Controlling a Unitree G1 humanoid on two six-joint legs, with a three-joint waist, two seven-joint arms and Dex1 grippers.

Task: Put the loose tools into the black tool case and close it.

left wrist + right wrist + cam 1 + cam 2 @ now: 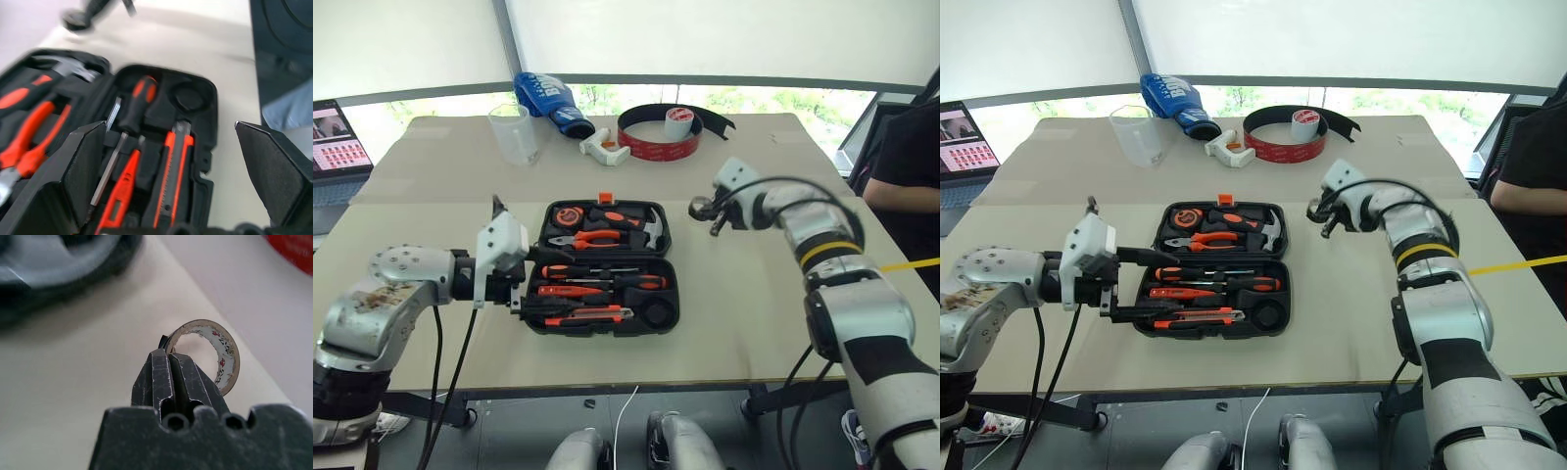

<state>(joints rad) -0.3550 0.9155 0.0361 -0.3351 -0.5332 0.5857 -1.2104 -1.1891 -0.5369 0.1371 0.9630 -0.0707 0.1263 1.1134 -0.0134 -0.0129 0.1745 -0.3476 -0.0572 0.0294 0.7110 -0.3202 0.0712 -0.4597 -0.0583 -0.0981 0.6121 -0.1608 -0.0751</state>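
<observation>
The black tool case (536,257) lies open in the middle of the table. Its near half holds two long screwdrivers (607,276), a small orange screwdriver (568,291) and the utility knife (590,315), beside an empty round slot (656,311). My left gripper (527,292) is open at the case's left edge, its fingers (83,171) spread wide over the tools. Right of the case my right gripper (713,217) hangs above the table, shut on the wall of the small tape roll (217,352), which also shows as a dark ring (699,208).
Pliers (592,238), a hammer (651,227) and a tape measure (568,215) sit in the case's far half. Behind are a clear cup (514,132), blue bag (548,98), white dispenser (604,149) and red-black tape band (656,147). A laptop (337,147) is at left, a person (911,157) at right.
</observation>
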